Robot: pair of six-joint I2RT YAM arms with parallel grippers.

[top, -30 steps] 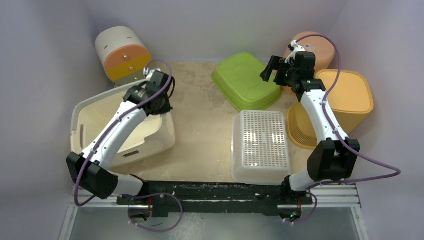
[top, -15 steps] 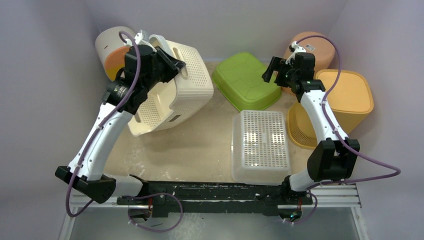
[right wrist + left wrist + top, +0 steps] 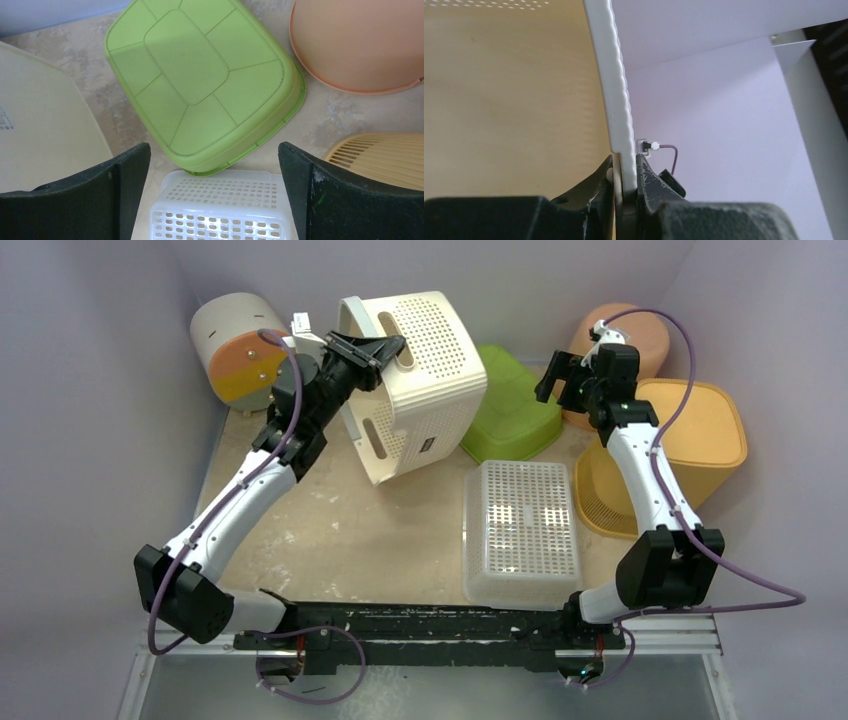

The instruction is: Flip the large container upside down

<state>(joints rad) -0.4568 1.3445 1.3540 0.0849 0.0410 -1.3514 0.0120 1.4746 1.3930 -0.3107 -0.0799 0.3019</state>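
Note:
The large cream perforated container [image 3: 415,380] hangs in the air at the back centre, tipped on its side with its base facing up and right. My left gripper [image 3: 368,348] is shut on its rim; in the left wrist view the white rim [image 3: 616,100] runs up from between the closed fingers [image 3: 650,182]. The container's right edge overlaps the green tub [image 3: 515,405]. My right gripper [image 3: 560,375] is open and empty, held above the back right. In its wrist view the cream container [image 3: 40,125] shows at the left edge.
An upturned green tub [image 3: 200,85] lies at the back centre. A clear perforated basket [image 3: 521,530] sits upside down right of centre. A yellow bin [image 3: 690,435] and a peach tub [image 3: 640,335] stand at the right. A cylindrical white and orange bin [image 3: 240,345] lies at the back left.
My left arm lifted the cream container off the table at the left, swung it up and right, and tipped it over. The right gripper shifted slightly right.

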